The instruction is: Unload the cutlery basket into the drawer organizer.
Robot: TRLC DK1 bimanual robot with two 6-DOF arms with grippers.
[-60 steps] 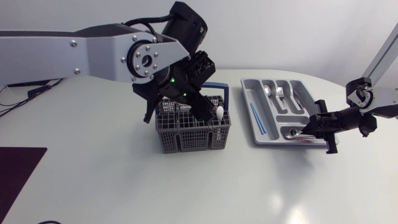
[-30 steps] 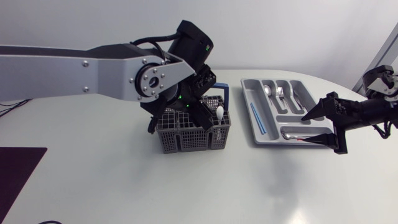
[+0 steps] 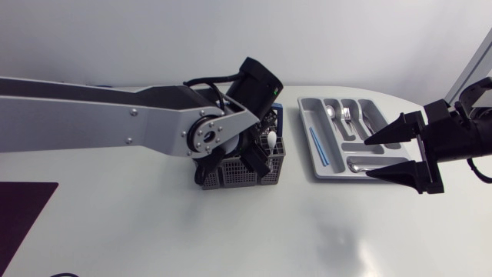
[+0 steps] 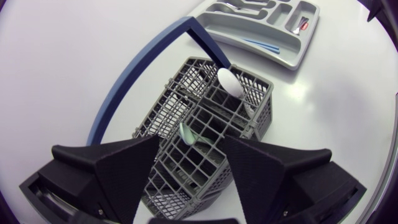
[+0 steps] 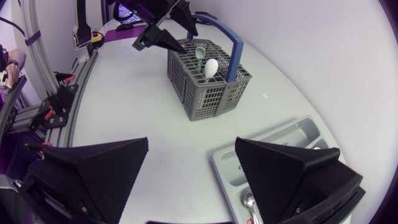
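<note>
Right tool (image 3: pixel 369 158) pulled back from organizer (image 3: pixel 305 119), wide open, empty; left tool (image 4: pixel 190 144) dropped over basket (image 4: pixel 258 112), open, nothing gripped yet

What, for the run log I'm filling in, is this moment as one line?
left fingers: open over basket | right fingers: open, empty, by tray | white spoon: in basket

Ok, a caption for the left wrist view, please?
Open left hand above the grey cutlery basket, white spoon sticking up inside, organizer tray beyond.
</note>
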